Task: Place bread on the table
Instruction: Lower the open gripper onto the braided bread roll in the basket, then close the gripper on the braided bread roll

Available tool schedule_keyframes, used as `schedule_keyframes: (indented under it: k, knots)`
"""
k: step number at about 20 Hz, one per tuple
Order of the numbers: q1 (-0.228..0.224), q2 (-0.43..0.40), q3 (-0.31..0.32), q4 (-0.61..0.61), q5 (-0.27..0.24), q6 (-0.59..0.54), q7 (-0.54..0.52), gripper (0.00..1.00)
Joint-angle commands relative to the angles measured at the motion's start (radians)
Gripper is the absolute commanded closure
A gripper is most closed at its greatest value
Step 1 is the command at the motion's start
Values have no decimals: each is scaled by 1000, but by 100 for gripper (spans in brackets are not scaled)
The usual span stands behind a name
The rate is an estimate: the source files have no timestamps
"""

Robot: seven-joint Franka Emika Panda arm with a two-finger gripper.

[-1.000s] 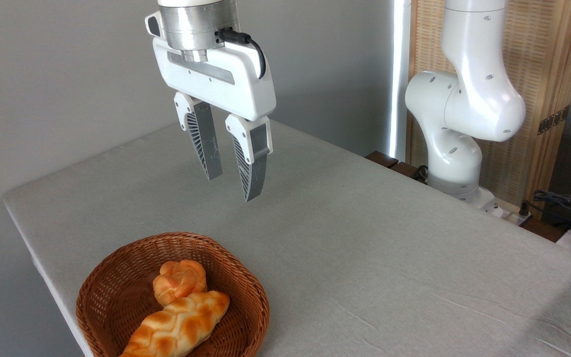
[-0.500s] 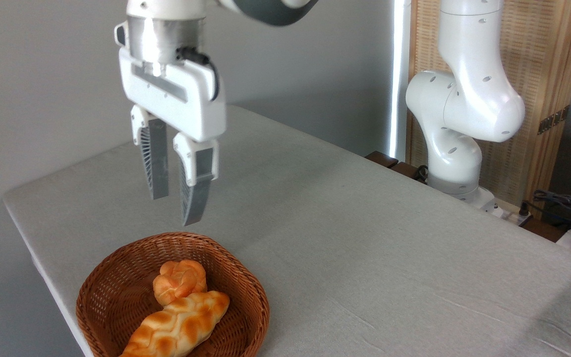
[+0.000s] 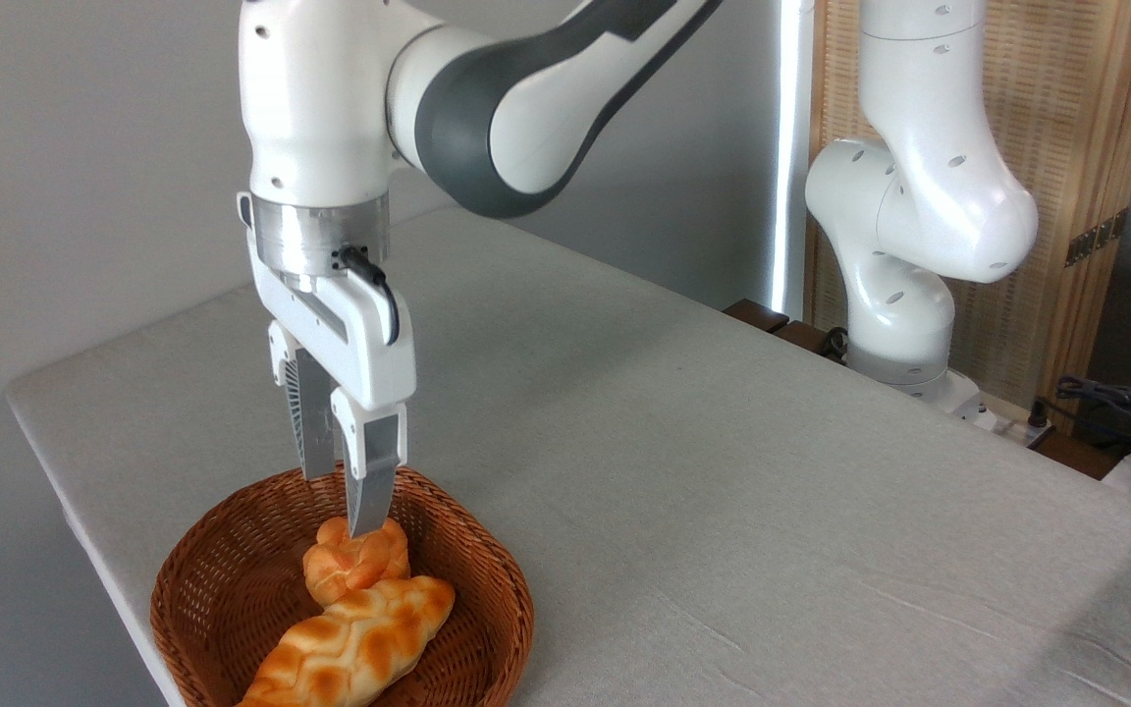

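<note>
The bottom edge of the frame is cutting off the lower end of the bread [image 3: 354, 643] and the near rim of the wicker basket [image 3: 487, 560]. The near finger of the gripper [image 3: 340, 506] is partly hiding the far one, leaving the gap between them hard to judge. The table [image 3: 723, 491] is running out past the right edge.

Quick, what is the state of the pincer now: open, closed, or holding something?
Pincer: open, holding nothing, its fingers apart above the small round knotted bun in the round brown wicker basket.
</note>
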Motion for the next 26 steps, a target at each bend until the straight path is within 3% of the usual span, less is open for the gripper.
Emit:
schedule_keyframes:
  k: [1, 8, 14, 16, 21, 23, 26]
  knots:
    - [11, -11, 11, -24, -6, 89, 87, 0]
    - [73, 85, 35, -24, -20, 293, 73, 0]
    - [104, 119, 25, -25, -21, 302, 66, 2]
    - [104, 128, 18, -33, -18, 306, 69, 15]
    - [104, 147, 4, -33, -6, 307, 79, 72]
    - [106, 147, 4, -33, -6, 307, 81, 81]
    - [107, 147, 4, -32, -6, 307, 81, 85]
